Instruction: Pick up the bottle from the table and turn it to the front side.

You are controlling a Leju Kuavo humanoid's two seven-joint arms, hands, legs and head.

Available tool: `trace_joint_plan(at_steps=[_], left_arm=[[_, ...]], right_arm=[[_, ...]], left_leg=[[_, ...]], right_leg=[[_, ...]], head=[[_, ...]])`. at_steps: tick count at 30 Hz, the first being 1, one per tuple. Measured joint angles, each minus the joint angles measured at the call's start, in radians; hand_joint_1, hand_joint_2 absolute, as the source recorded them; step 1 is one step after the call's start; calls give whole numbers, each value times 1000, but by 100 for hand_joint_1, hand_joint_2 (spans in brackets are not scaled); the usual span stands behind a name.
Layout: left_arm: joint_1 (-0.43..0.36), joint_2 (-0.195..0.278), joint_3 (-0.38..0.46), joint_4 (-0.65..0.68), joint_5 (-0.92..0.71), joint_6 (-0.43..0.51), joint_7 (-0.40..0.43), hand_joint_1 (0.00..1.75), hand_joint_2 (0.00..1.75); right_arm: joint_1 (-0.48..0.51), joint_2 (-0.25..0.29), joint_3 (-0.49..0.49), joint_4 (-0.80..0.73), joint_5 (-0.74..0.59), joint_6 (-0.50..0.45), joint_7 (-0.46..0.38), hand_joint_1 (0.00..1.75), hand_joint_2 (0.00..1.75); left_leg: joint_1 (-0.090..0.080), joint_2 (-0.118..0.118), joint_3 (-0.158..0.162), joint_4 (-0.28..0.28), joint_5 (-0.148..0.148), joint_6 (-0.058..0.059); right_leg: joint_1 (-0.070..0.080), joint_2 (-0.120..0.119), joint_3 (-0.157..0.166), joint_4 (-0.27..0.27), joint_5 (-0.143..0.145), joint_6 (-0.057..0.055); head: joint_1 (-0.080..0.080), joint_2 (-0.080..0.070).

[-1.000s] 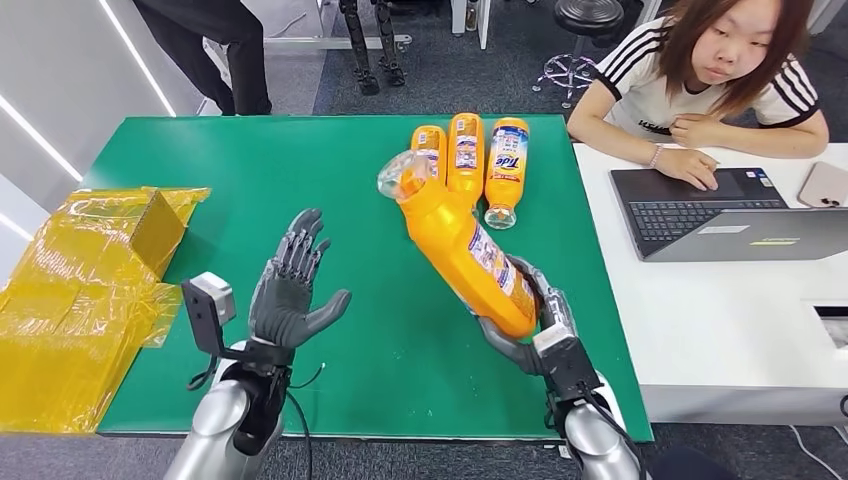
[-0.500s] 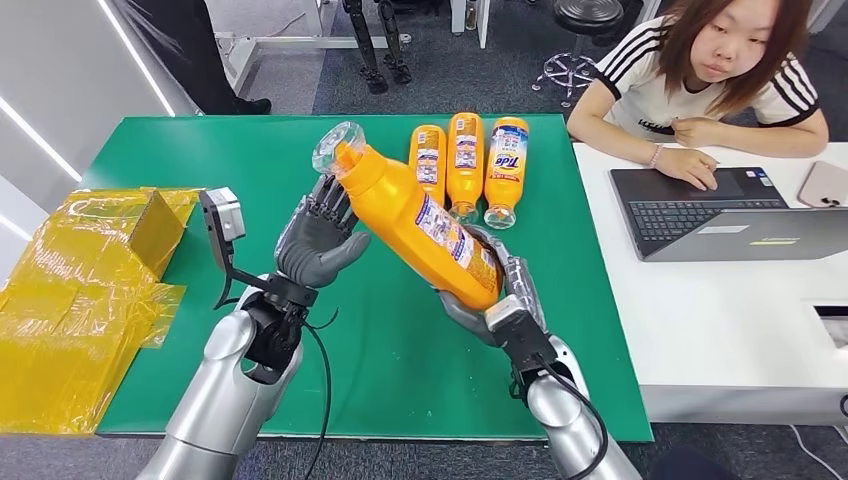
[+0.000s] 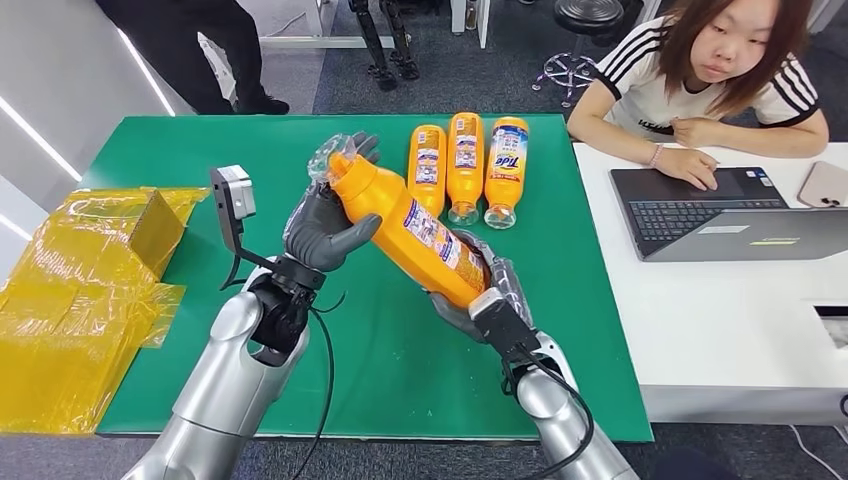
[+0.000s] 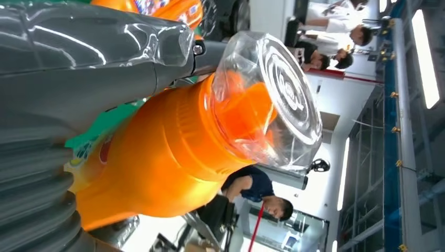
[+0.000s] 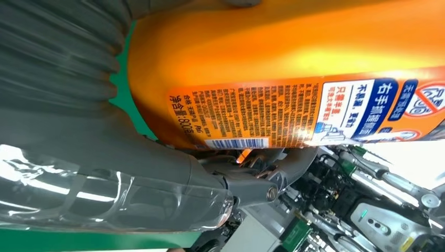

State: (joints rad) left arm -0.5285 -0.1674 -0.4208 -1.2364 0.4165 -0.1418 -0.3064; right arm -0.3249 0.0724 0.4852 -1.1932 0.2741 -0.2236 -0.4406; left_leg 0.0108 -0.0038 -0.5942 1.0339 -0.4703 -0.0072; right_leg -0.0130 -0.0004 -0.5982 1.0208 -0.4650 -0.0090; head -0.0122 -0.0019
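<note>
Gripping orange bottle [image 3: 418,231] with both robot hands, left [image 3: 322,226] at neck, right [image 3: 482,290] at base; tilted, clear cap away, above green bench [image 3: 160,150].

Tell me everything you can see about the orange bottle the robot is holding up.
The orange bottle looks like glossy plastic, with a clear cap and a printed label with small text and a barcode. It is lifted off the green table, tilted, cap end up and away from the robot. The right hand grips its base; the left hand holds it near the neck.

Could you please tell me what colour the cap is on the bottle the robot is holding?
The cap is clear and see-through, over an orange neck; the left wrist view shows it best.
</note>
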Motion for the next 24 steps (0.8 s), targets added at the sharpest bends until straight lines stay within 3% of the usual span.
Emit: trace_joint_plan(at_steps=[10, 12, 14, 16, 18, 21, 24], left_arm=[[-5, -59, -53, 24, 28, -26, 28, 0, 175], [-5, -69, -63, 30, 27, -25, 28, 8, 175], [-8, -78, -74, 38, 23, -23, 27, 49, 175], [-13, -84, -86, 46, 6, -17, 19, 116, 175], [-18, -91, -96, 54, -26, -2, 5, 159, 175], [-30, -100, -106, 66, -79, 30, -18, 175, 175], [-40, -105, -117, 74, -137, 67, -45, 175, 175]], right_arm=[[-3, 1, -4, 33, 45, -59, -1, 175, 175], [-3, 3, -5, 33, 53, -67, -2, 175, 175], [-3, 5, -6, 35, 58, -69, -1, 175, 175], [0, 6, -9, 36, 65, -75, 1, 175, 175], [6, 6, -13, 30, 74, -81, 3, 175, 175], [19, 7, -22, 13, 84, -82, 8, 175, 175], [31, 12, -32, -6, 93, -79, 18, 175, 175]], left_leg=[[0, 0, 0, 0, 0, 0], [0, 0, 0, 0, 0, 0], [0, 0, 0, 0, 0, 0], [0, 0, 0, 0, 0, 0], [0, 0, 0, 0, 0, 0], [0, 0, 0, 0, 0, 0], [0, 0, 0, 0, 0, 0]], right_leg=[[0, 0, 0, 0, 0, 0], [0, 0, 0, 0, 0, 0], [0, 0, 0, 0, 0, 0], [0, 0, 0, 0, 0, 0], [0, 0, 0, 0, 0, 0], [0, 0, 0, 0, 0, 0], [0, 0, 0, 0, 0, 0]], head=[[0, 0], [0, 0], [0, 0], [0, 0], [0, 0], [0, 0], [0, 0]])
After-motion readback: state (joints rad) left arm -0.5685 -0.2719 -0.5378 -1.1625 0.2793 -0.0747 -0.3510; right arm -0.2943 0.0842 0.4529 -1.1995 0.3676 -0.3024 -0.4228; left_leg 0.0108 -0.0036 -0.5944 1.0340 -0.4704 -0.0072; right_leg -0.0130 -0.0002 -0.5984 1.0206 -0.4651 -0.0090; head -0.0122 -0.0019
